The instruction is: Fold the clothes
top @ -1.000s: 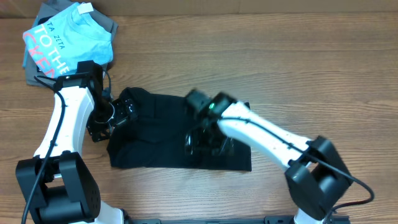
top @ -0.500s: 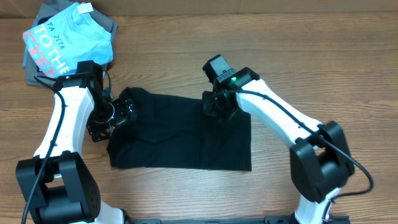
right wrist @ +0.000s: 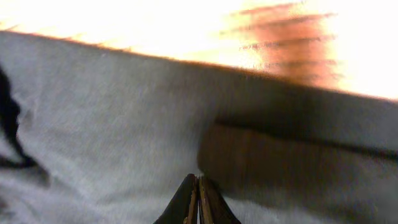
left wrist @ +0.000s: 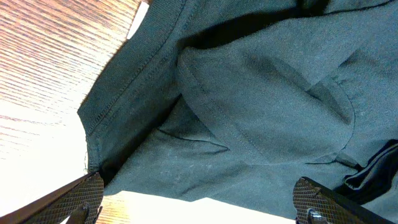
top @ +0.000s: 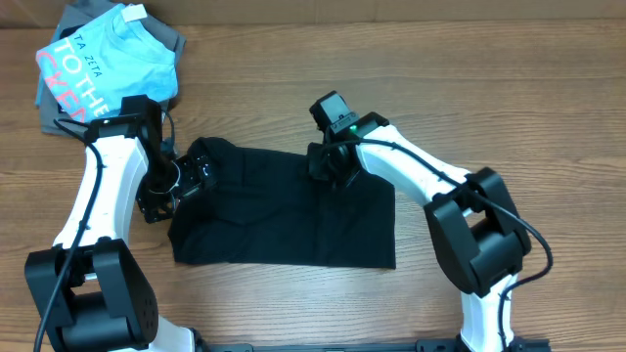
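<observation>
The clothes, a black shirt (top: 274, 220), lie folded into a flat rectangle on the wooden table (top: 489, 117). At the shirt's bunched left end, my left gripper (top: 178, 184) stands open. In the left wrist view its fingers (left wrist: 81, 196) reach wide apart over the fabric (left wrist: 249, 93), with a stitched edge and bare wood at the top left. My right gripper (top: 328, 168) sits at the shirt's far edge, right of middle. Its jaws (right wrist: 198, 180) are pressed together above the cloth (right wrist: 93, 124), and no fabric shows between them.
A light blue tee with pink and white lettering (top: 108, 64) lies on grey folded garments (top: 172, 37) at the table's far left corner. Bare wood lies to the right of the shirt and beyond it.
My right gripper has swung from the shirt's near middle up to its far edge and gone from open to shut. The left arm and the shirt have stayed put.
</observation>
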Controlling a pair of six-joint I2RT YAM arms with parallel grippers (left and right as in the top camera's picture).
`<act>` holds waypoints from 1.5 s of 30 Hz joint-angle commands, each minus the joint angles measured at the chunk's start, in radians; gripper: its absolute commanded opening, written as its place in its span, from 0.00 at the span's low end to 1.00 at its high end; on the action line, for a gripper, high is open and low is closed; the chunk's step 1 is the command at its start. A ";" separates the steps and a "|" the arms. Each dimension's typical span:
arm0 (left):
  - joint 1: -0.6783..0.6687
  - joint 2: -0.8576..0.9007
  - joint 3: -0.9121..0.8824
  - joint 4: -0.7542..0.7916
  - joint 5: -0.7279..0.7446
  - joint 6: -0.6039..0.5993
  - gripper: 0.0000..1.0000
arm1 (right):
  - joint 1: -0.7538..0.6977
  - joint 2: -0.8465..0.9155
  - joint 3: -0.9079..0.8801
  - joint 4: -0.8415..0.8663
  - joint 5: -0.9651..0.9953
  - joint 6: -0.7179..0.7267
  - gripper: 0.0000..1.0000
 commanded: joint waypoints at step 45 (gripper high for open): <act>0.022 0.023 -0.004 0.127 -0.019 0.051 1.00 | 0.120 -0.073 -0.101 -0.231 -0.134 -0.051 0.54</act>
